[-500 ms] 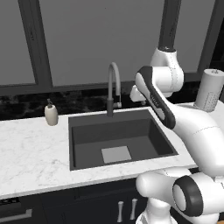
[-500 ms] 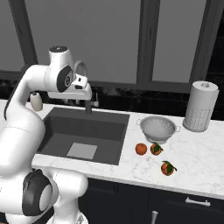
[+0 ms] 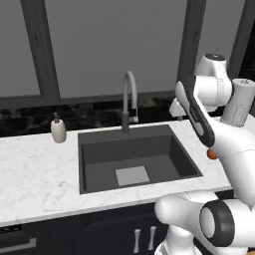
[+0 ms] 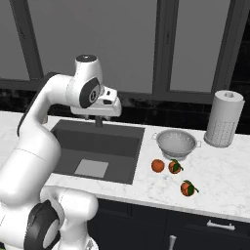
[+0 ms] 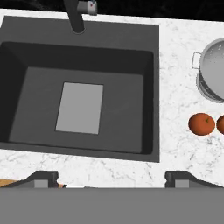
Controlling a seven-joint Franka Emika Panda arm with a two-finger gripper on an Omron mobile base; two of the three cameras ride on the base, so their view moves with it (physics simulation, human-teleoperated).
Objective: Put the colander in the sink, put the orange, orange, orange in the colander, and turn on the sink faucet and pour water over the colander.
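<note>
Three oranges [image 4: 157,165] lie on your bench [image 4: 219,180] beside the colander [image 4: 176,143], right of the sink [image 4: 97,149]; your gripper [image 5: 111,178] hangs above with fingers spread apart, holding nothing.

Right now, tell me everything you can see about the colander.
The colander is a small round bowl of shiny silver-white metal, its inside dotted with fine holes, with two little side handles. It stands upright and empty on the white marble counter, to the right of the sink, not in it. Three oranges lie just in front of it; the middle one looks very close to its rim, though contact is hard to judge. A paper towel roll stands beyond it.
</note>
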